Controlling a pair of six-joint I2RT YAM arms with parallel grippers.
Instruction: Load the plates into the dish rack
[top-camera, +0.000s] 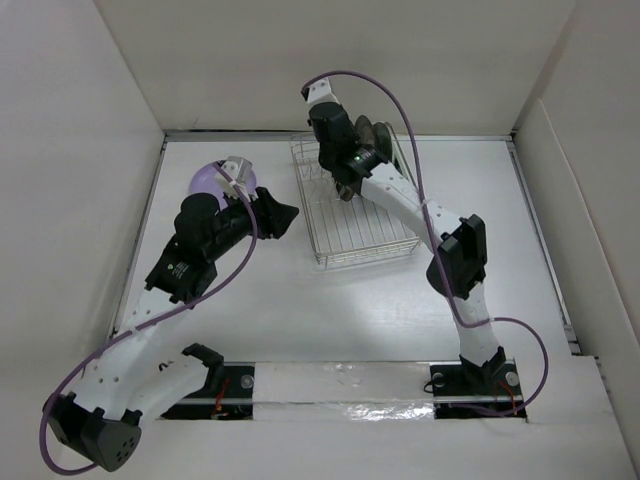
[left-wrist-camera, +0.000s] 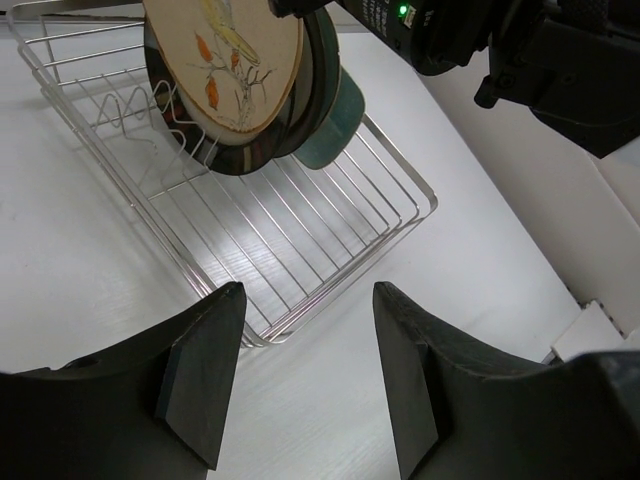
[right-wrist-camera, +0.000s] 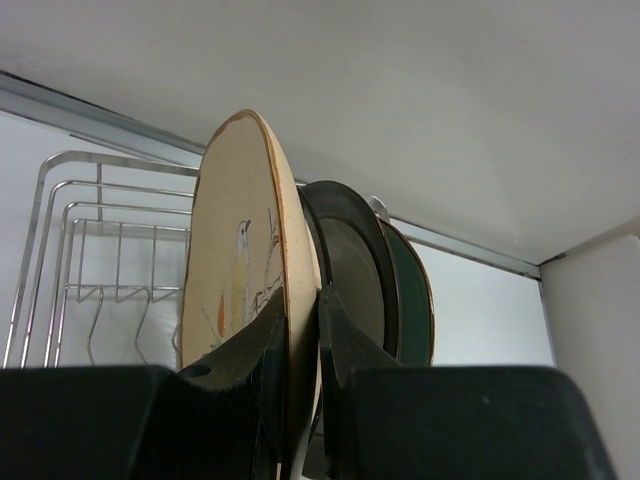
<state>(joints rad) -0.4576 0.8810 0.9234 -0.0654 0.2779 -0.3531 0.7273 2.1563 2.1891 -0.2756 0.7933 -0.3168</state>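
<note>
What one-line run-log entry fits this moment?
right hand: shut on bird plate at dish rack | left hand: open, empty | racked: two dark plates, green plate | lavender plate: on table

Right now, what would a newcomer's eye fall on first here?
The bird plate stands on edge in the rack, pinched by the right gripper, with three darker plates behind it. A lavender plate sits at the table's far left, partly under the left arm; the left gripper is open and empty.
</note>
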